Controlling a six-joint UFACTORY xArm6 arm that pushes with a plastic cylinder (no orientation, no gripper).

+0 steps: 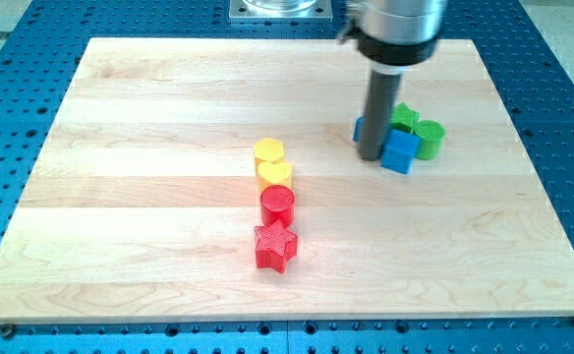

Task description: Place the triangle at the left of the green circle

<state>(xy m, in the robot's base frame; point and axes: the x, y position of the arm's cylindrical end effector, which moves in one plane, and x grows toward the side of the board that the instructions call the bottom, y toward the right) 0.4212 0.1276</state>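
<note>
My tip (372, 157) rests on the board at the view's upper right, in a tight cluster of blocks. A small blue block (359, 129), mostly hidden behind the rod, peeks out on the rod's left; its shape cannot be made out. A blue cube (400, 151) touches the tip's right side. The green circle (430, 139) stands just right of the blue cube. A green star-like block (404, 116) sits behind them, right of the rod.
A column of blocks stands at the board's middle: a yellow hexagon (269, 151), a yellow heart (274, 175), a red circle (277, 205) and a red star (275, 247). The wooden board (149, 197) lies on a blue perforated table.
</note>
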